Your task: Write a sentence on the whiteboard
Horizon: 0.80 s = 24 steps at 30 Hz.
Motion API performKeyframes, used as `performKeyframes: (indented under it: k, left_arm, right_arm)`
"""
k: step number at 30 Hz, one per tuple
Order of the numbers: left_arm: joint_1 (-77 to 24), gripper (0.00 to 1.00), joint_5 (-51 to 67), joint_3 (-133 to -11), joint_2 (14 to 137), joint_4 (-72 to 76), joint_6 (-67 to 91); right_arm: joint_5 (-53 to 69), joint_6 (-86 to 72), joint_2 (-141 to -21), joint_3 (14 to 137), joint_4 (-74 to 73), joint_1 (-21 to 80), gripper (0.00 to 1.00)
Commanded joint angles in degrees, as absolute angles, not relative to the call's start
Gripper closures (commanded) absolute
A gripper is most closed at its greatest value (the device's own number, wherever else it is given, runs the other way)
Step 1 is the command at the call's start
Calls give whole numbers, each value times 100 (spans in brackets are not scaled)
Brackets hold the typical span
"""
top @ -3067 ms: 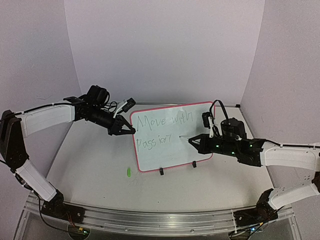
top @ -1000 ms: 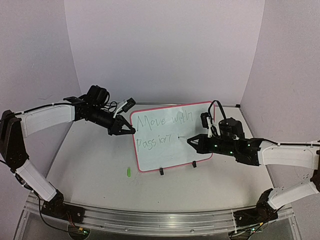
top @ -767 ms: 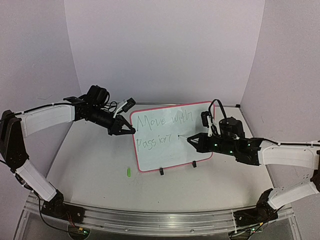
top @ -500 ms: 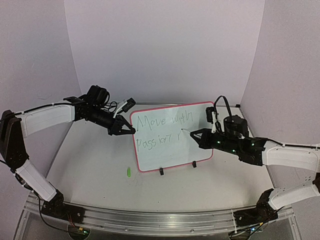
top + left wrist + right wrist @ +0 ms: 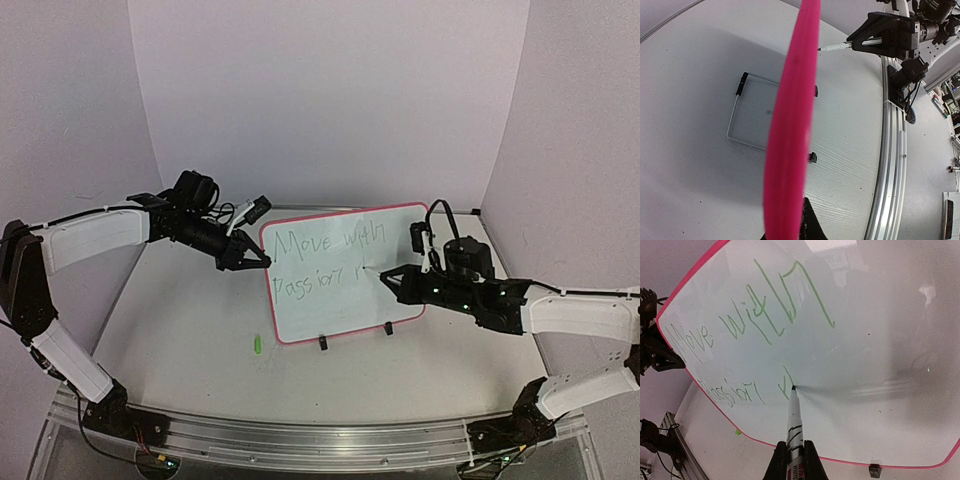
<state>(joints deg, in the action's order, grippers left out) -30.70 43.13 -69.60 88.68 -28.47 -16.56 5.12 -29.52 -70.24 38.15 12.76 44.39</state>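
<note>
We see a white table [image 5: 180,340] with pale walls around it. The two arms reach in from either side toward the middle.

The whiteboard [image 5: 335,312] stands propped and tilted back near the table's centre, toward the far side, pink-red frame all round. From the left wrist view we see it edge-on as a blurred pink band, with its wire stand [image 5: 735,120] lying on the table behind it.

The left gripper [image 5: 258,261] is clamped tight on the board's left edge, about level with the gap between the two lines; in its wrist view the frame sits between the fingers at the bottom.

The right gripper [image 5: 385,279] is closed tight around a marker [image 5: 794,425], pointing at the board face from the right.

The sentence [image 5: 300,243] is in thin green, two lines. The top reads "Move with". The lower reads roughly "passion", with a short stroke after it.

The marker tip touches the board right at the foot of that short stroke, on the lower line.

Two black clip feet [image 5: 323,343] sit under the bottom edge. A small green piece [image 5: 256,344] lies on the table just off the board's lower left corner; we cannot tell what it is.
</note>
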Motion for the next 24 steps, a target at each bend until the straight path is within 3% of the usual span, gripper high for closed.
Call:
performKeyframes:
  k: [1, 24]
  left_arm:
    - [-3120, 100, 3869, -6932, 8930, -2988, -1871]
    - [-3120, 100, 3893, -6935, 8921, -2980, -1862]
  right_arm:
    - [463, -3064, -7070, 3740, 1298, 4412, 100]
    - [352, -3020, -6602, 3706, 1125, 4412, 100]
